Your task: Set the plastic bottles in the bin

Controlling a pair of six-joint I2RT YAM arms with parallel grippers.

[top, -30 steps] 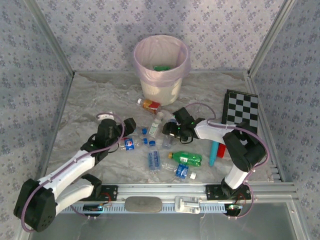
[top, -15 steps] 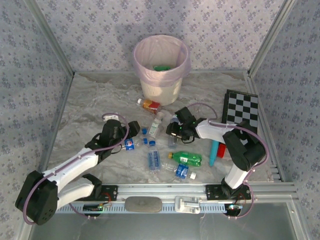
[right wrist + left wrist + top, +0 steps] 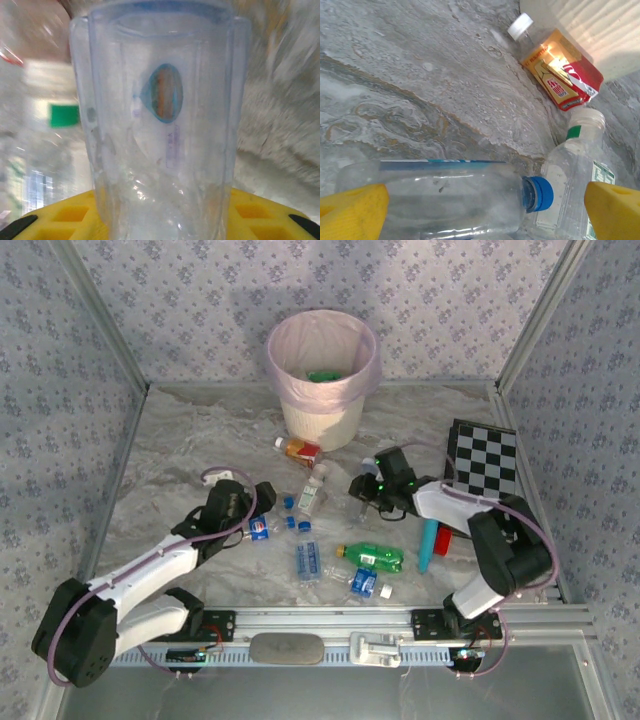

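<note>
The cream bin [image 3: 322, 415] with its pink liner stands at the back centre. Several plastic bottles lie on the table before it. Among them are an orange-red labelled one [image 3: 298, 448], a green one [image 3: 374, 557] and a blue-labelled one [image 3: 308, 560]. My left gripper [image 3: 262, 512] is open, its yellow fingers [image 3: 350, 210] either side of a lying clear bottle [image 3: 450, 197] with a blue cap. My right gripper [image 3: 366, 490] is shut on a clear bottle [image 3: 160, 125], held just right of the pile.
A black-and-white chequered board [image 3: 482, 460] lies at the right. A turquoise stick [image 3: 428, 545] and a red block are beside it. A white-capped clear bottle [image 3: 575, 165] touches the blue-capped one. The orange-red labelled bottle [image 3: 560, 75] rests against the bin wall [image 3: 590, 30].
My right gripper has closed on the clear bottle and carried it to the right. My left gripper has moved down a little, at the blue-capped bottle, and stayed open.
</note>
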